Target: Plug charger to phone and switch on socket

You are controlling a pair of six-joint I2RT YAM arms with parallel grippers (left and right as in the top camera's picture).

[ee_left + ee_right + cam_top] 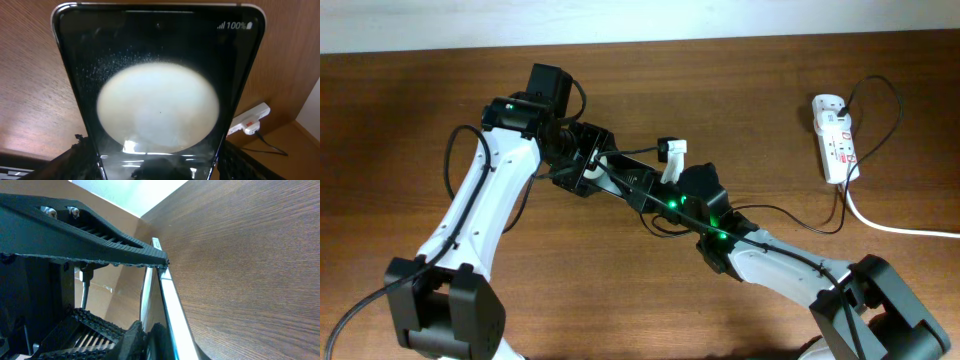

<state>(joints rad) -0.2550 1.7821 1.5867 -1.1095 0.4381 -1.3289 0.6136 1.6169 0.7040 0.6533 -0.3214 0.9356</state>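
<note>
L gripper point(582, 165) clamped on phone point(160, 100) mid-table. Phone's long axis runs toward R gripper point(668, 192), right at its far end. Can't tell if R is gripping anything. Charger point(841, 210) trails right to socket point(835, 135).

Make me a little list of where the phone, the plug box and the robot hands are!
phone: upright in the left gripper, screen showing 100%
left gripper: shut on the phone
right gripper: close beside the phone's edge; grip unclear
power strip: far right on the table, black cable and white cord leading off
</note>
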